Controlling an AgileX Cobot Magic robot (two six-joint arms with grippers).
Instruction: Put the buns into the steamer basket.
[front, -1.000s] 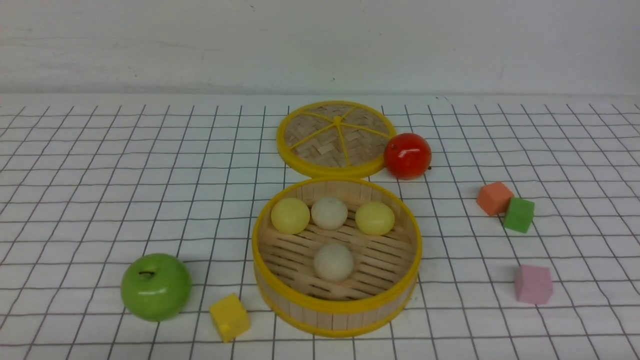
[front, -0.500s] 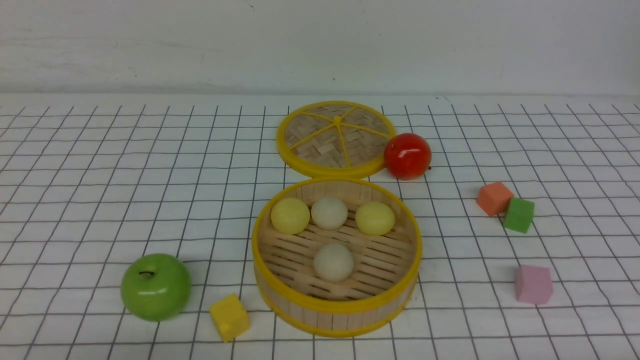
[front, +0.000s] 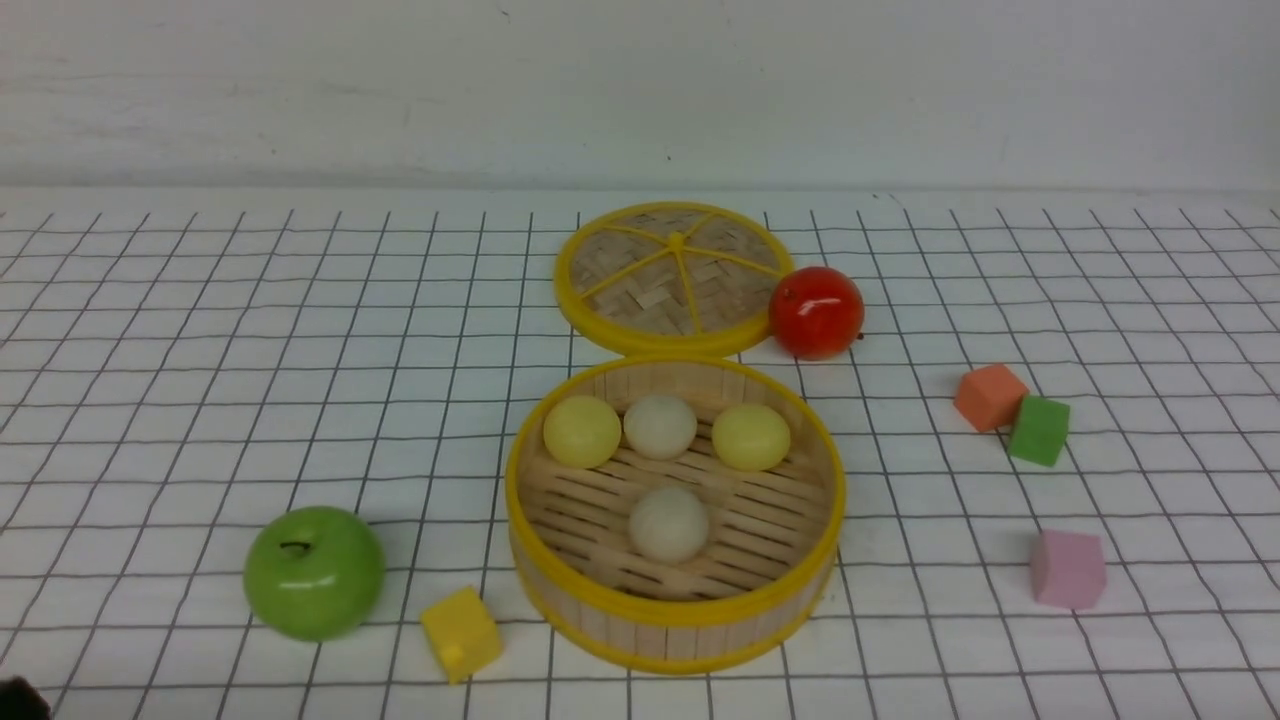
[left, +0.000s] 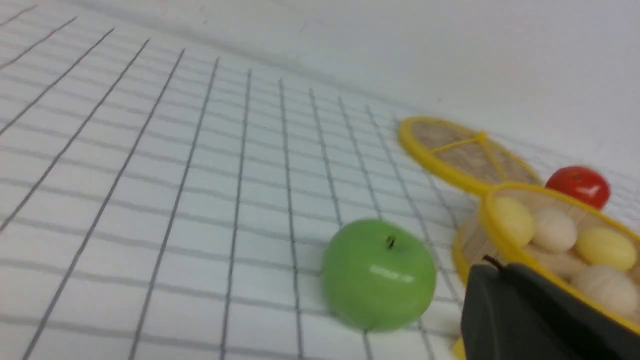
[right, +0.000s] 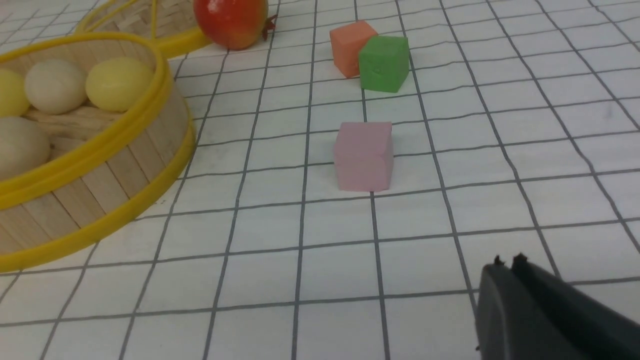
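The steamer basket (front: 676, 622) stands at the front middle of the table. Inside lie two pale yellow buns (front: 581, 431) (front: 750, 437) and two cream-white buns (front: 659, 425) (front: 668, 522). The basket also shows in the left wrist view (left: 500, 235) and the right wrist view (right: 85, 195). My left gripper (left: 495, 267) is shut and empty, raised by the green apple (left: 378, 274). Only a dark bit of it shows in the front view's bottom left corner (front: 18, 700). My right gripper (right: 507, 265) is shut and empty, above the cloth nearer than the pink cube (right: 363, 156).
The flat woven lid (front: 672, 278) lies behind the basket with a red apple (front: 815, 311) beside it. A green apple (front: 313, 572) and yellow cube (front: 460, 633) sit left of the basket. Orange (front: 988, 396), green (front: 1038, 430) and pink (front: 1068, 568) cubes sit right.
A dark bit of my left arm has come into the front view's bottom left corner. The buns, basket and other objects have not moved.
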